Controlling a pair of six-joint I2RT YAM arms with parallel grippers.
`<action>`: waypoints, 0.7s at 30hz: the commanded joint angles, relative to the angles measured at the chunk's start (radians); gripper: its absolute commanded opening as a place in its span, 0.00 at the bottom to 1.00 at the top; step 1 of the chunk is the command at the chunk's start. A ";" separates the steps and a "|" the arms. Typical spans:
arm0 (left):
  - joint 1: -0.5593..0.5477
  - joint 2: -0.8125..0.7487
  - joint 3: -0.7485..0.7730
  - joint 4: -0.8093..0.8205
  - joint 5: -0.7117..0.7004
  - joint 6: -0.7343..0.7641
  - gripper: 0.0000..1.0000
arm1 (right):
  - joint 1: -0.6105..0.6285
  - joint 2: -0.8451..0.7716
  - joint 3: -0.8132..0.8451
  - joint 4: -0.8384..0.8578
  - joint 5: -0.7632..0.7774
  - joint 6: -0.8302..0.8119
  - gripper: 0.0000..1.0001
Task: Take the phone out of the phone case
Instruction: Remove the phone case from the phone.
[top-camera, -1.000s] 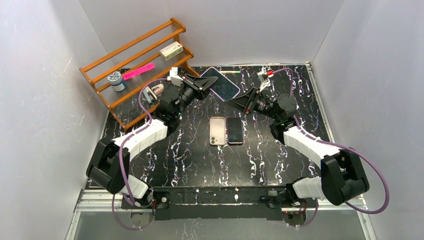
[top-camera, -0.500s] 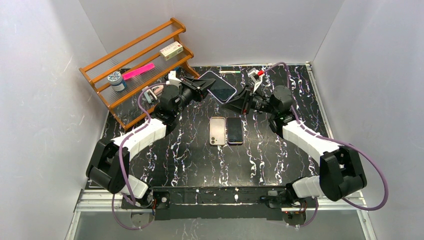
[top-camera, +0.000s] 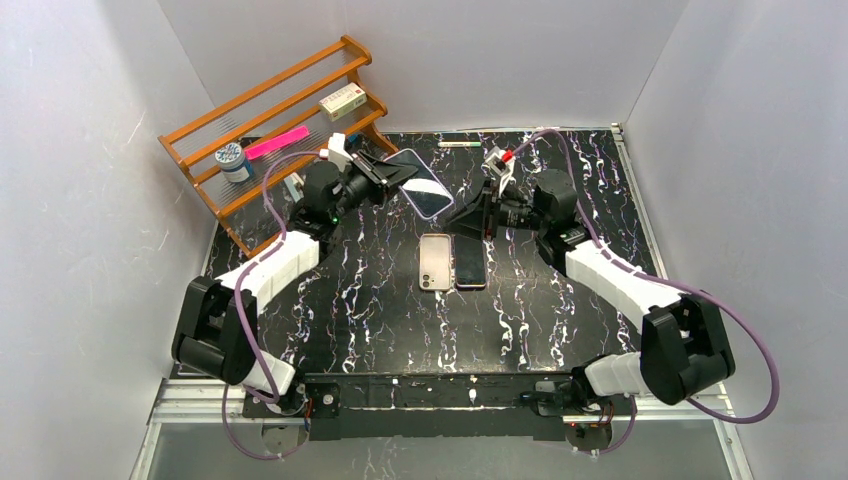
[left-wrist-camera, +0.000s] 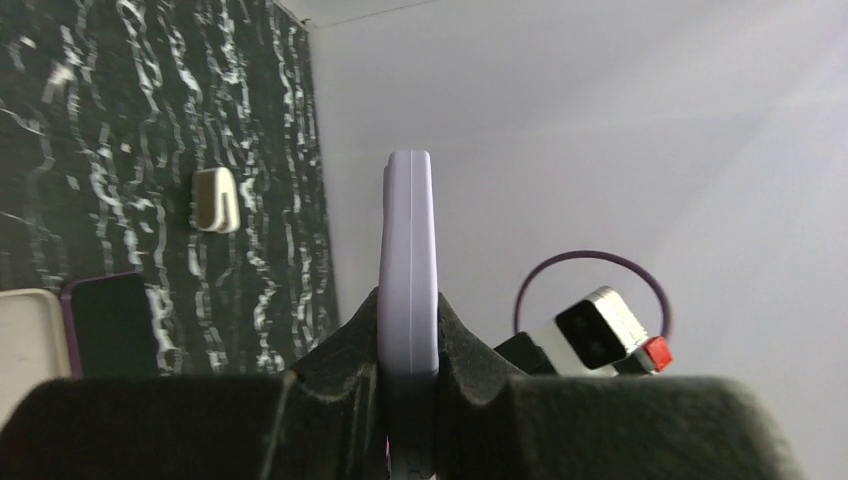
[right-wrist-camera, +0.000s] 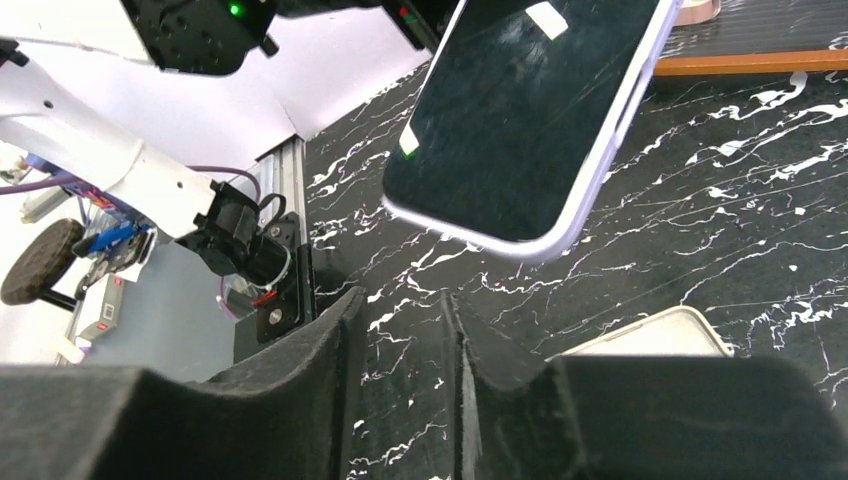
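Note:
My left gripper (top-camera: 390, 178) is shut on the edge of a phone in a lavender case (top-camera: 418, 184) and holds it tilted above the table's back middle. In the left wrist view the case (left-wrist-camera: 408, 240) stands edge-on between my pads (left-wrist-camera: 345, 345). My right gripper (top-camera: 460, 216) is open and empty, just right of and below the phone. In the right wrist view the phone's dark screen (right-wrist-camera: 520, 100) hangs above my open fingers (right-wrist-camera: 320, 340), apart from them.
A beige phone case (top-camera: 435, 262) and a dark phone (top-camera: 470, 262) lie side by side mid-table. A wooden rack (top-camera: 262, 192) with a jar, a pink item and a box stands back left. A pen (top-camera: 458, 144) lies at the back edge.
My left gripper has carried the cased phone left and nearer. My right gripper has moved down towards the two phones on the table.

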 joint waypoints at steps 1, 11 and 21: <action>0.066 -0.067 0.056 -0.007 0.198 0.213 0.00 | -0.019 -0.066 0.040 -0.137 -0.062 -0.097 0.45; 0.072 -0.059 0.196 -0.213 0.467 0.579 0.00 | -0.018 -0.039 0.141 -0.332 -0.150 -0.244 0.72; 0.071 -0.041 0.253 -0.135 0.677 0.582 0.00 | 0.036 0.019 0.208 -0.351 -0.193 -0.294 0.73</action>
